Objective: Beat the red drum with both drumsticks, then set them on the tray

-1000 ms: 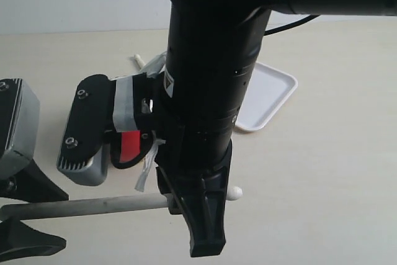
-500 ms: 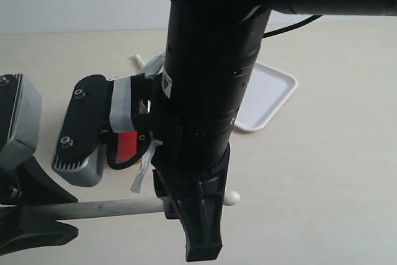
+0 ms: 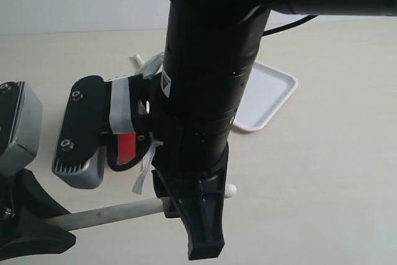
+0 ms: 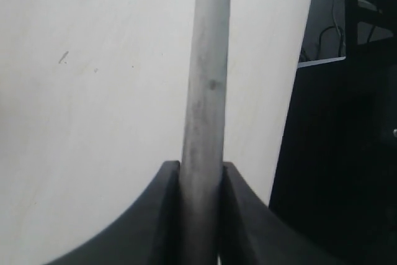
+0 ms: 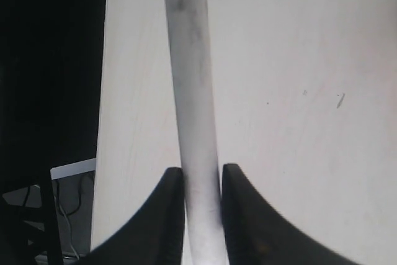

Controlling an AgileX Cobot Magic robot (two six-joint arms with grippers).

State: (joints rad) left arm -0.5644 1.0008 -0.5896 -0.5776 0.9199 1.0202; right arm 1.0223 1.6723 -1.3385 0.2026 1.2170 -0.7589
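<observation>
- Clock bearings are read on the exterior view, from its centre.
- Left gripper [image 4: 200, 172], 8 o'clock, nearest: its jaws press both sides of the left stick [image 4: 208, 79] with no gap. It grips near one end, likely to take the stick over from the right gripper. The shaft runs across to a rounded tip at 5 o'clock, just past the black arm [image 3: 211, 91].
- Right gripper [image 5: 203, 175]: its jaws are equally tight on the same stick [image 5: 189, 60], nearer its other end, probably to hand it over. It sits at about 6 o'clock.
- The black arm fills the middle and blocks part of the table [image 3: 322, 184].
- Red patch [image 3: 127, 147], 9 o'clock, close in behind the arm's wrist: maybe the drum, too hidden to be sure.
- Tray [image 3: 273, 88], 2 o'clock, beyond the arm: it lies flat and the part that shows is bare. It is probably set aside, clear of the swing, for the put-down.
- Pale tip [image 3: 136, 59], 11 o'clock, farthest: looks like a stick end, perhaps the right stick's.
</observation>
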